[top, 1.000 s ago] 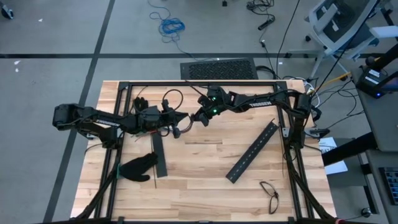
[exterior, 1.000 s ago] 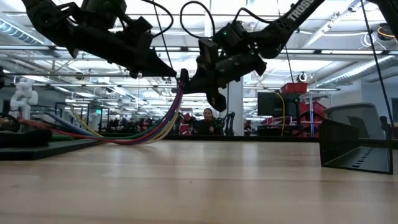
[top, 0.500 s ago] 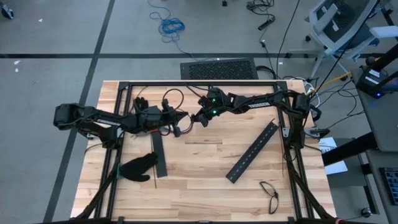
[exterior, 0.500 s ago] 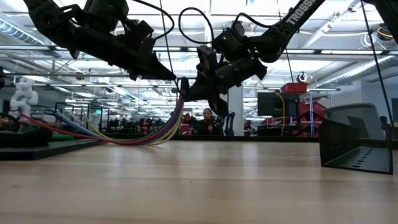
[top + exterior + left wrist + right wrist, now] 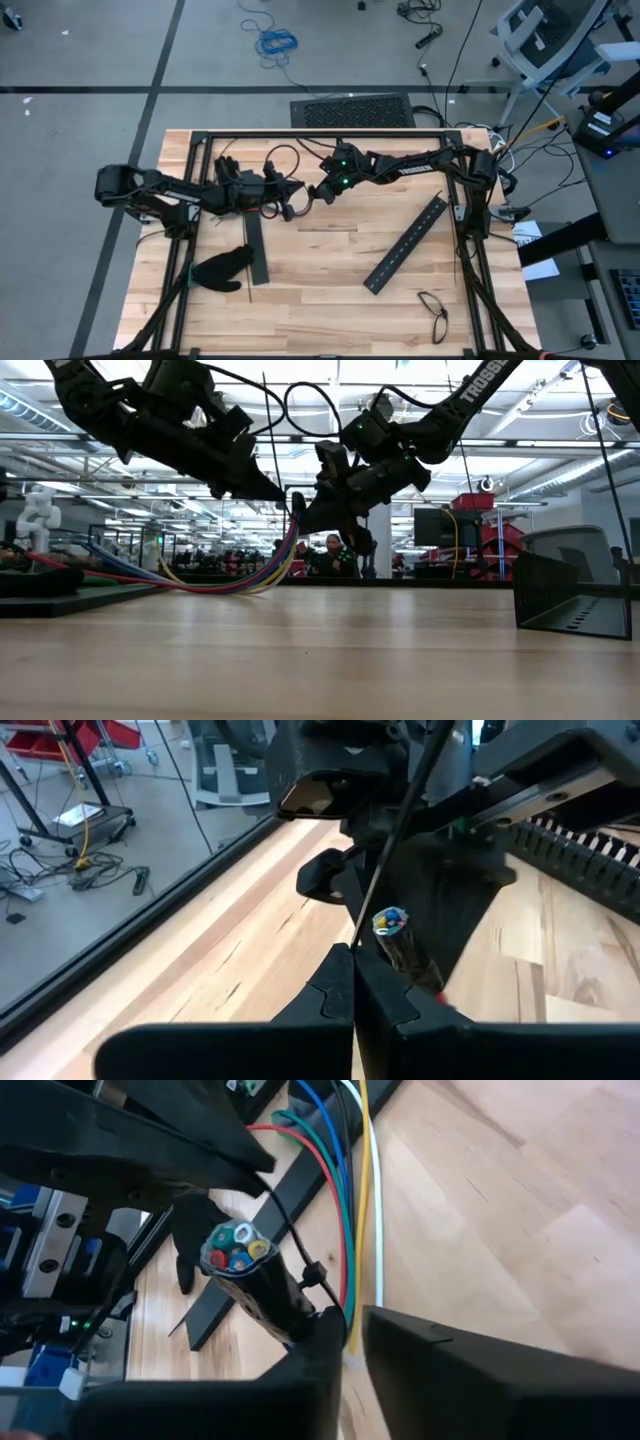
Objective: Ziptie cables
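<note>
Above the counter (image 5: 330, 290), the left gripper (image 5: 352, 982), pressed together, pinches a ziptie (image 5: 392, 835) beside the cables (image 5: 238, 1252); the right gripper (image 5: 350, 1330), narrowly parted, flanks the bundle.

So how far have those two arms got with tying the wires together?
Done: a ziptie is already looped around the cables near their ends. In hand: the left gripper is shut beside the ziptie's tail, and the right gripper sits at the locking head. Left: the long tail sticks out, and the loop may need tightening.
</note>
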Motion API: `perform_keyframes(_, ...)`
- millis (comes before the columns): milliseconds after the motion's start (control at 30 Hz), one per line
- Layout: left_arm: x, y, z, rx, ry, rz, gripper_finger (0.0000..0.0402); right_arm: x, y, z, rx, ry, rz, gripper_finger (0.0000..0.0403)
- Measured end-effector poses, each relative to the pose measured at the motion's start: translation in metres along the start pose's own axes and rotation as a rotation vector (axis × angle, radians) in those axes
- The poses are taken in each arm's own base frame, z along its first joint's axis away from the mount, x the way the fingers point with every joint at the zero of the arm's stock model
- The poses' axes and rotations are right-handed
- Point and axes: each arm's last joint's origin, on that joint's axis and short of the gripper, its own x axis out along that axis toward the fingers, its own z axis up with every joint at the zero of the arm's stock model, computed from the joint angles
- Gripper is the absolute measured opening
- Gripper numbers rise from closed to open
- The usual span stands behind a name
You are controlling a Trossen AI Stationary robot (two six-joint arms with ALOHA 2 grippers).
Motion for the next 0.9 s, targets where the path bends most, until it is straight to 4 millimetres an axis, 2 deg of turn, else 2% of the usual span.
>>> perform_keyframes(167, 0.002, 0.0, -0.001, -0.001, -0.003, 0.001, 0.0, 0.0, -0.002, -0.002, 0.001, 0.022, -0.02, 0.0091)
perform_keyframes(300, 0.002, 0.0, -0.002, -0.002, 0.0, 0.001, 0.0, 0.0, -0.002, -0.003, -0.021, 0.03, -0.028, 0.0112)
perform_keyframes(567, 0.014, -0.003, -0.02, -0.081, 0.073, 0.012, 0.0, -0.005, -0.015, -0.007, 0.0, 0.057, -0.186, 0.0113)
perform_keyframes(900, 0.028, -0.006, -0.042, -0.081, 0.107, 0.023, 0.0, -0.016, -0.035, -0.012, 0.031, 0.119, -0.368, 0.012)
